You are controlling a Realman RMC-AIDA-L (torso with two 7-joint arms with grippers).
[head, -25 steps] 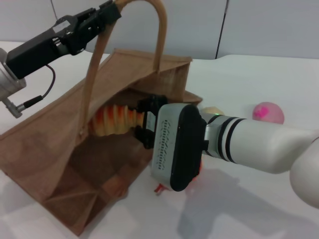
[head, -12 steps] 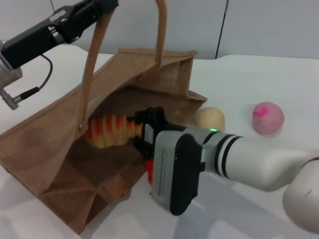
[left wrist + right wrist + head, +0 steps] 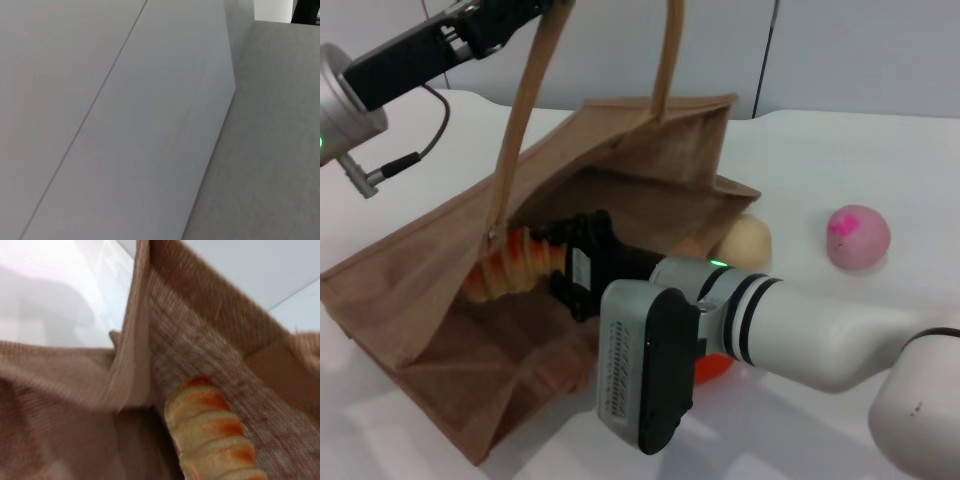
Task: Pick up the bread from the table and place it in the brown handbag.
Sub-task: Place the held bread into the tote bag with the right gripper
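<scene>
Head view: the ridged orange-and-cream striped bread loaf [image 3: 507, 266] sits inside the mouth of the big tan-brown burlap handbag [image 3: 410, 290], clamped by the right gripper [image 3: 557, 270] reaching in. Up top, the left gripper [image 3: 535, 10] pinches a looped handle above the white table [image 3: 840, 160].
</scene>
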